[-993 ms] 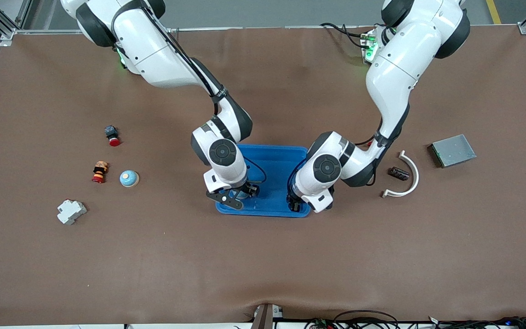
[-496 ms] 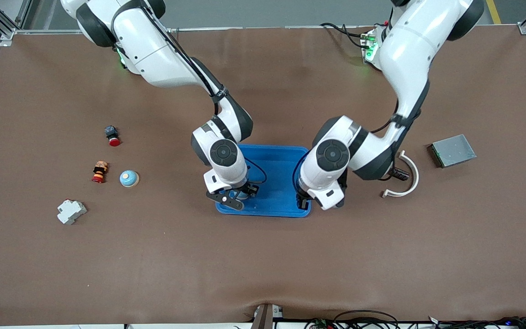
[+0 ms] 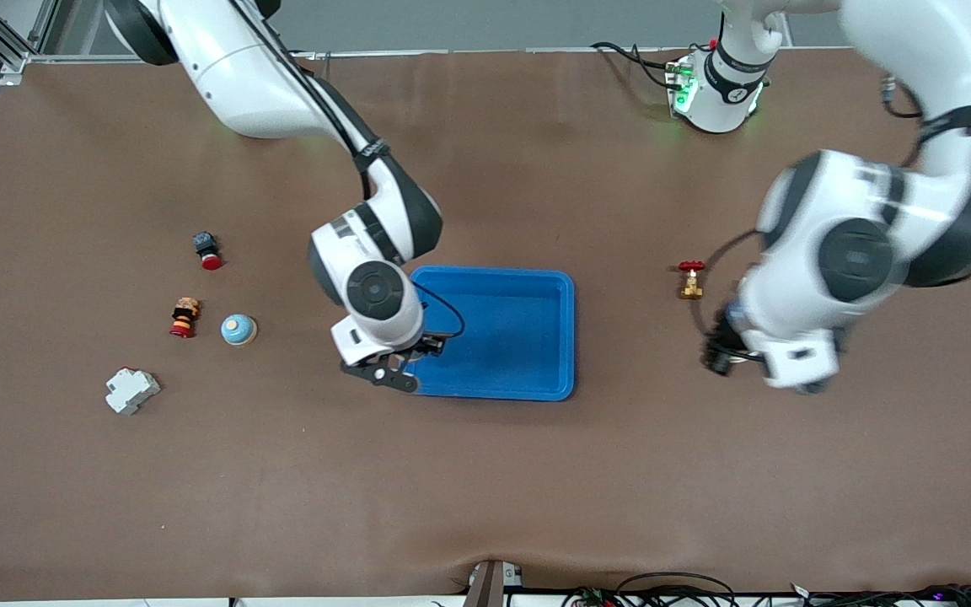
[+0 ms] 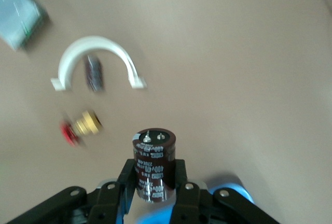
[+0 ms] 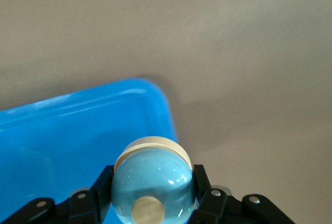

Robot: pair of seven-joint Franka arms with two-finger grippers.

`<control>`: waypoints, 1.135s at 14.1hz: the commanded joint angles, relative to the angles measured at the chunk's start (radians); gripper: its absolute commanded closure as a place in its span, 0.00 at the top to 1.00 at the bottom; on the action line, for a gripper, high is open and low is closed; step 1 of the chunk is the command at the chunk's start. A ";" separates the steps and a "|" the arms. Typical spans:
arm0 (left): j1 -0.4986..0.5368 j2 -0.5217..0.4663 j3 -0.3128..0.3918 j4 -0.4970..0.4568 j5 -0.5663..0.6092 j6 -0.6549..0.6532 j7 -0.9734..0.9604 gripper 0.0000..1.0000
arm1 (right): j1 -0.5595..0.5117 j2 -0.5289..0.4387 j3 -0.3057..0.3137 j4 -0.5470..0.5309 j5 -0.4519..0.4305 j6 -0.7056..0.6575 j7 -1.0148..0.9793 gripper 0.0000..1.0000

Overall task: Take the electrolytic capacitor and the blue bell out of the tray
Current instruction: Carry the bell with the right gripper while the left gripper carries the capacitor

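Observation:
A dark brown capacitor [image 4: 154, 164] stands upright between the fingers of my left gripper [image 4: 154, 171], which is shut on it. That left gripper [image 3: 717, 354] hangs over bare table, between the blue tray [image 3: 568, 337] and the left arm's end. A light blue bell [image 5: 153, 182] with a cream base sits in my right gripper [image 5: 153, 185], shut on it. The right gripper [image 3: 384, 373] is over the tray's corner [image 5: 155, 99] at the right arm's end. The tray's floor shows nothing on it.
A brass valve [image 3: 689, 280] with a red handle stands beside the left gripper. The left wrist view shows a white arc [image 4: 96, 58] around a small dark cylinder [image 4: 93, 72], and a grey box [image 4: 18, 14]. Another blue bell [image 3: 238, 329], two red buttons [image 3: 207, 250] and a white breaker [image 3: 131, 390] lie toward the right arm's end.
The left arm has swung from the tray out toward its own end of the table with the capacitor. The right gripper has shifted from over the tray to its corner with the bell.

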 commanded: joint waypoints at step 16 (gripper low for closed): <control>0.367 0.164 -0.003 -0.293 0.088 0.366 0.433 0.00 | -0.520 -0.178 0.019 -0.463 0.013 0.366 -0.987 0.00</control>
